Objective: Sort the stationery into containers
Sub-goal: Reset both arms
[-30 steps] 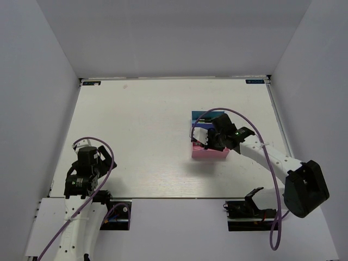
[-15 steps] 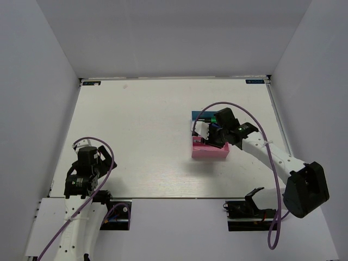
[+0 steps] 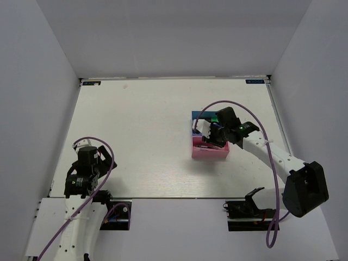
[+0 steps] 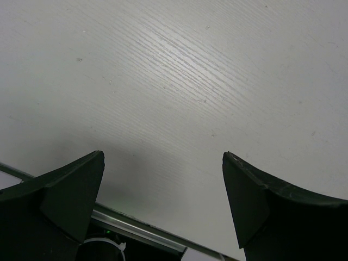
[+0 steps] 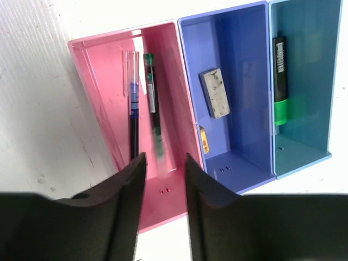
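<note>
Three joined trays sit right of the table's middle. In the right wrist view the pink tray (image 5: 103, 109) holds two thin pens, a dark one (image 5: 134, 117) and a green one (image 5: 153, 103) that is blurred at its near end. The dark blue tray (image 5: 244, 81) holds a grey eraser (image 5: 214, 92) and a tan one (image 5: 203, 140). The light blue tray (image 5: 310, 54) holds a green-capped highlighter (image 5: 280, 81). My right gripper (image 5: 165, 157) hovers open and empty over the pink tray (image 3: 209, 153). My left gripper (image 4: 163, 163) is open over bare table.
The left arm (image 3: 87, 168) is folded at the near left edge, with the table's metal edge strip (image 4: 136, 228) just below its fingers. White walls enclose the table on three sides.
My right arm has swung slightly toward the far side above the trays and now stays over the pink one. The left arm has not moved.
</note>
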`<control>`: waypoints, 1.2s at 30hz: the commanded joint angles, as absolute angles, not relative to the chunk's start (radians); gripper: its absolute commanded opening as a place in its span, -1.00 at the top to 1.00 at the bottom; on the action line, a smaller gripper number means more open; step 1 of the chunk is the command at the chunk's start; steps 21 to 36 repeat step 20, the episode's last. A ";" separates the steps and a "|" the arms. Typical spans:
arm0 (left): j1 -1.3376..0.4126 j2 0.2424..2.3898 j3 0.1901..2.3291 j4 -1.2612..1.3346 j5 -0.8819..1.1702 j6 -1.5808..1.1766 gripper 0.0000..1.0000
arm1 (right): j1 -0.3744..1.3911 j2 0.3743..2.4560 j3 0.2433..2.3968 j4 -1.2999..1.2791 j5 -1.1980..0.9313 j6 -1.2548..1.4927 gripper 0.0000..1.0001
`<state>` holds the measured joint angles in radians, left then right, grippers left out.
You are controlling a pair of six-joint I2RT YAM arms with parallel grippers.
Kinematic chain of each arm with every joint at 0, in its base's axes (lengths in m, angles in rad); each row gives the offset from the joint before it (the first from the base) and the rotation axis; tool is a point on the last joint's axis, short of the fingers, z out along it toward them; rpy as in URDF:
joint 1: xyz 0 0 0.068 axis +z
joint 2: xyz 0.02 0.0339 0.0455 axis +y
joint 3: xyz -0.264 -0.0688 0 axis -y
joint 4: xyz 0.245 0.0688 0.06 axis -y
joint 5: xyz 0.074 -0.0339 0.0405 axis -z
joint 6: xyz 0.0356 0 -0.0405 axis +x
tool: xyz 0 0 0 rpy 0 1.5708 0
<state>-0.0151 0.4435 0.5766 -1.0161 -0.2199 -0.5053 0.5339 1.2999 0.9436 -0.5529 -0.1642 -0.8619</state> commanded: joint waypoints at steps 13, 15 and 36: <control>-0.006 0.495 0.551 -0.862 0.136 -0.394 0.49 | 0.472 1.255 1.166 -0.518 -0.005 -0.025 -0.50; -0.008 0.532 0.564 -0.853 0.213 -0.387 -0.84 | 0.474 1.232 1.163 -0.531 0.041 -0.006 -0.81; -0.008 0.604 0.615 -0.812 0.284 -0.390 -1.00 | 0.472 1.105 1.039 -0.451 0.156 -0.012 -0.81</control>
